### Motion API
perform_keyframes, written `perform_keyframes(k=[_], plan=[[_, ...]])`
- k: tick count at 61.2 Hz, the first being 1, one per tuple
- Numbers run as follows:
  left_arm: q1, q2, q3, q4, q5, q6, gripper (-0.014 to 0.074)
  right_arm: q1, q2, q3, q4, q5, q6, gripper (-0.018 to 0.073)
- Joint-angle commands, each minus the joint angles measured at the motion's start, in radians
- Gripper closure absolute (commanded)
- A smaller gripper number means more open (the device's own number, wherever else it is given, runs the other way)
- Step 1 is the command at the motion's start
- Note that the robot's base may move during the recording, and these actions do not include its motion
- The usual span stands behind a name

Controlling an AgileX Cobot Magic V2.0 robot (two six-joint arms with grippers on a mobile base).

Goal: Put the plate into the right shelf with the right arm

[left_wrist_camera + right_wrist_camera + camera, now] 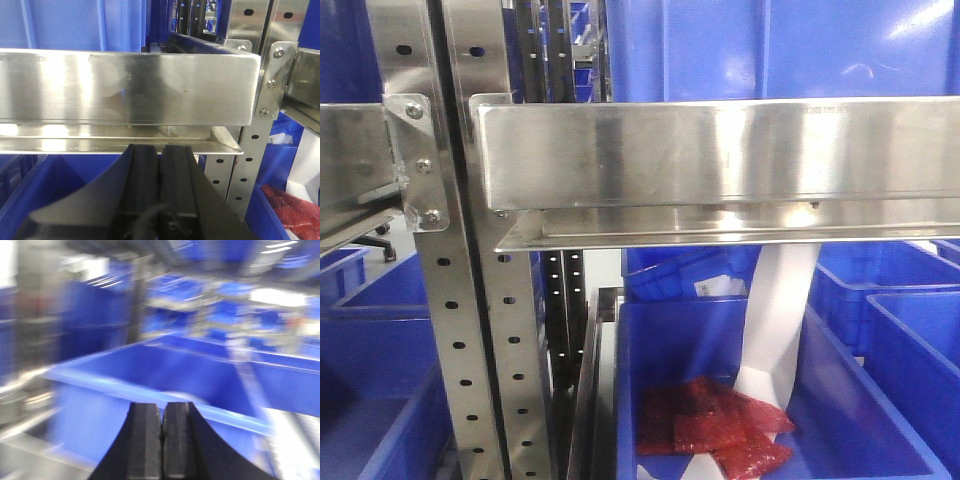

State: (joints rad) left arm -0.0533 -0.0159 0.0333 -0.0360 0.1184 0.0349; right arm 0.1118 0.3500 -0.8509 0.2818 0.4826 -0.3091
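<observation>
1. Where the front view faces the right shelf, a broad steel beam runs across the frame with a thin lip under it; a perforated upright stands to the left. Below the lip there is open room down to a blue bin holding red packets and a white strip that hangs from behind the beam into the bin. No arm, gripper or plate shows in this view.

2. In the left wrist view, the left gripper has its two black fingers pressed together, nothing between them. Straight ahead of the tips lies the lip of a steel beam; the tips overlap its front edge in the view. To the gripper's right stands a bolted upright; further right, red packets.

3. In the right wrist view, heavily motion-blurred, the right gripper also shows its fingers closed flat against each other, empty. Ahead of the tips is the near rim of a blue bin, its interior open beyond. A pale curved edge sits just past the tips; too blurred to say whether it is the plate.
</observation>
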Motion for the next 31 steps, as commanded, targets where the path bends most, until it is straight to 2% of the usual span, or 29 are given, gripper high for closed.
perform_keyframes(k=[1,13,20,31], plan=[[0.001,-0.007,0.008,-0.006,-0.086,-0.003,0.0643,-0.024,-0.024,0.082,-0.046,-0.180,0.029,0.0491],[0.001,-0.007,0.008,-0.006,-0.086,-0.003,0.0643,-0.033,-0.126,0.318,-0.173,-0.285,0.149,0.0491],[0.001,-0.007,0.008,-0.006,-0.086,-0.003,0.0643,-0.033,-0.199,0.457,-0.200,-0.332,0.189,0.0491],[0.001,-0.007,0.008,-0.006,-0.086,-0.003,0.0643,-0.033,-0.311,0.660,-0.204,-0.398,0.190,0.0491]])
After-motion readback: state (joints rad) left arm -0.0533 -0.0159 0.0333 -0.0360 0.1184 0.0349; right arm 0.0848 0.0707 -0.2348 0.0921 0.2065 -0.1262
